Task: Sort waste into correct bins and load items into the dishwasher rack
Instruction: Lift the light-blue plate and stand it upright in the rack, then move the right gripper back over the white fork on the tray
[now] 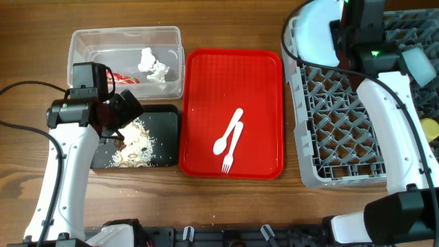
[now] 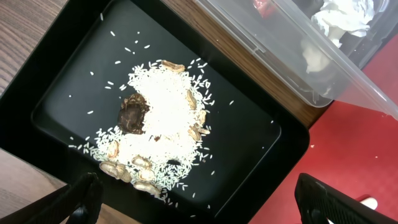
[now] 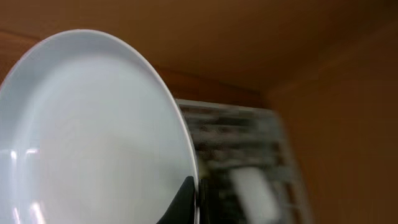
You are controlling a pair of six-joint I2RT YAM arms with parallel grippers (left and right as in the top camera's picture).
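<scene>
Overhead, right side: light blue plate (image 1: pixel 314 36) held over the upper-left corner of the dishwasher rack (image 1: pixel 343 130), tilted rather than flat, its face turned toward the left of the frame. Right wrist view: plate fills the left half, and its rim curves down to the bottom centre, where the right gripper (image 3: pixel 191 202) is clamped on the edge. One dark finger (image 3: pixel 181 204) shows against the plate's face. Right arm reaches from the lower right up along the rack's right half.

White plastic spoon (image 1: pixel 228 132) and fork (image 1: pixel 232 147) lie on the red serving tray (image 1: pixel 206 75). Long axes run lower left to upper right, close to vertical. Spoon bowl and fork tines point toward the bottom of the frame, and the handles overlap.

Left gripper (image 2: pixel 205 202) hangs over the black tray (image 2: pixel 68 81), pointing down, fingers wide apart and holding nothing. Food scraps (image 2: pixel 158 121) are heaped mid-tray. Clear tub (image 1: pixel 82 51) in the upper left holds the red wrapper (image 1: pixel 123 78) and white tissue (image 1: pixel 153 64).
</scene>
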